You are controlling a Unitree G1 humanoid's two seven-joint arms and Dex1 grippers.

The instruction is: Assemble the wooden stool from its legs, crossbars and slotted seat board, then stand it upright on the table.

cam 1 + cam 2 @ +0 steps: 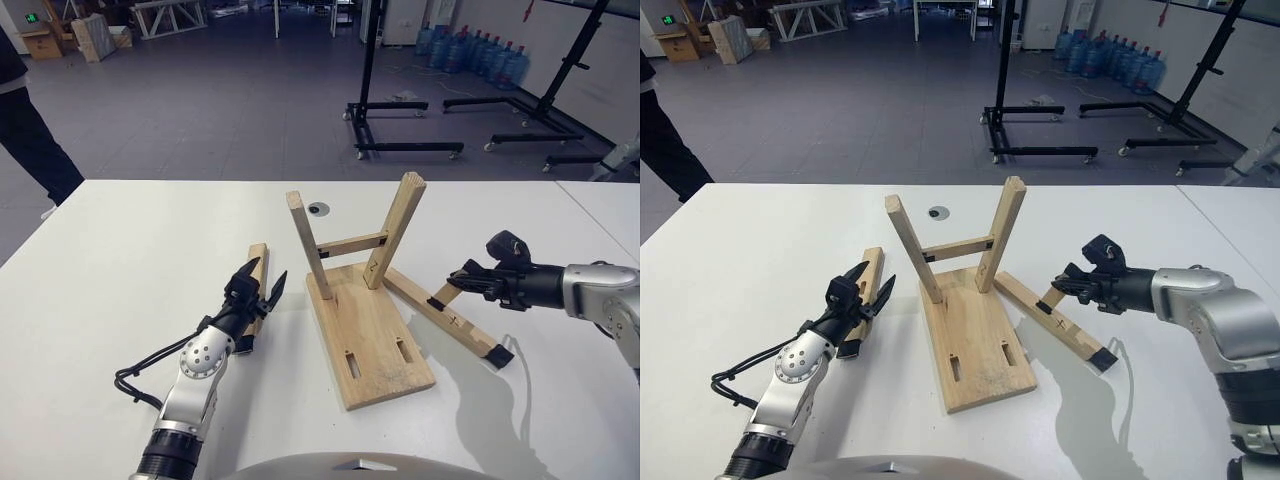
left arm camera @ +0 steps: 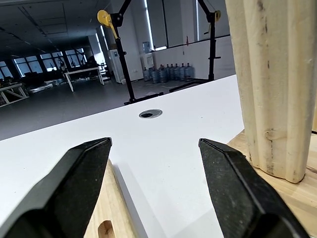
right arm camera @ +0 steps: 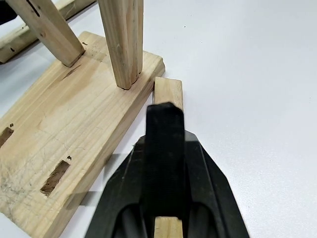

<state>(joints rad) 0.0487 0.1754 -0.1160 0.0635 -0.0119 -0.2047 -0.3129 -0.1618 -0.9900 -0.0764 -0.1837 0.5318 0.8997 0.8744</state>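
The seat board (image 1: pixel 370 340) lies flat on the white surface (image 1: pixel 150 260). Two legs (image 1: pixel 308 245) stand in it, tilted and joined by a crossbar (image 1: pixel 352 246). The right gripper (image 1: pixel 452 283) has its jaws closed around a crossbar that stands in a third leg (image 1: pixel 440 315), which lies just beside the board. The left gripper (image 1: pixel 264 278), jaws wide apart, hovers over a fourth leg (image 1: pixel 257 262) on the left.

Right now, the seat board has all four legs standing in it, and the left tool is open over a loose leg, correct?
No: only two legs stand in the seat board, as the left eye view shows; two slots are empty. The left tool is open over a loose leg.
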